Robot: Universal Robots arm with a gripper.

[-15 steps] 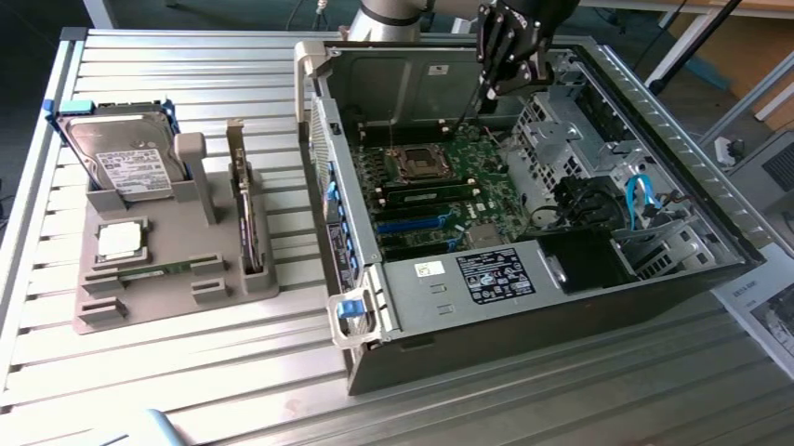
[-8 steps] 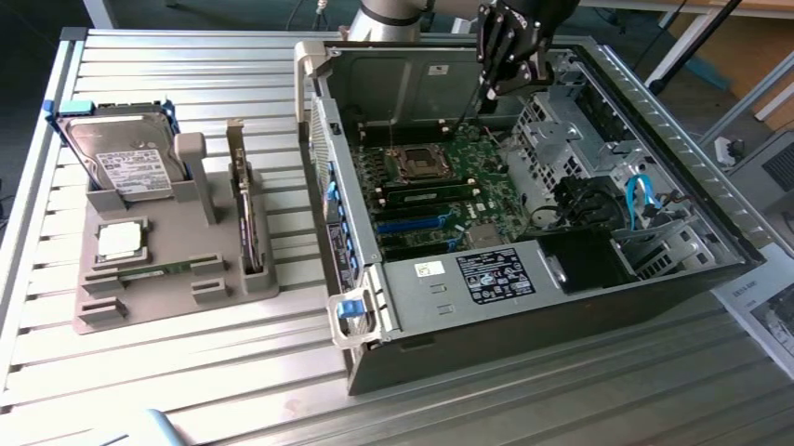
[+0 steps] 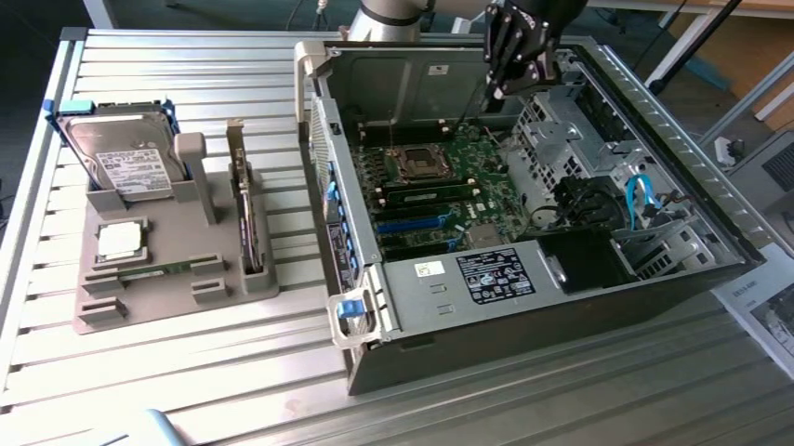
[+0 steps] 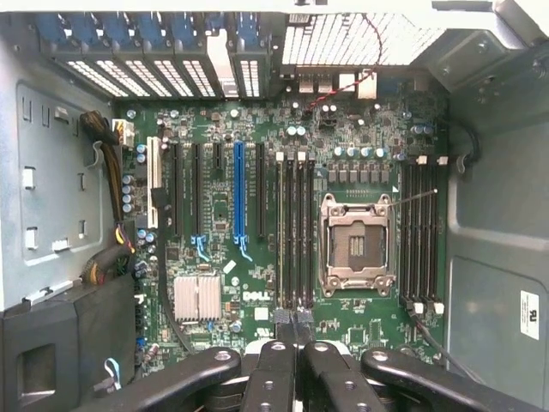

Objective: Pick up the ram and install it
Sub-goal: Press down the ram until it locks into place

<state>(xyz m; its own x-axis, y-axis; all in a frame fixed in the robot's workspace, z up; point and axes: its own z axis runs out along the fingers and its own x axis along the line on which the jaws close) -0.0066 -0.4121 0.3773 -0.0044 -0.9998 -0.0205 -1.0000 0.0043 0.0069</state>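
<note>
One arm [image 3: 387, 13] hangs over open metal case [image 3: 645, 85], pincer [image 3: 503, 91] pinched shut above green motherboard [image 3: 469, 169]. Ram [image 3: 155, 270], thin green stick, lies in grey holder [image 3: 137, 314] on ribbed counter [image 3: 186, 390].

Bright light, table [image 3: 186, 65] glare, dark case [image 3: 385, 79] int.

Quick tally from us: we count one open PC case [image 3: 410, 307], one motherboard [image 4: 343, 318] with one CPU socket [image 4: 356, 245], one blue slot [image 4: 238, 189], one white slot [image 4: 154, 193] and one silver heatsink [image 4: 197, 298]. Over on the one gray holder [image 3: 149, 299] we've got one hard drive [image 3: 125, 158], one processor chip [image 3: 119, 240] and one ram [image 3: 155, 270].
</note>
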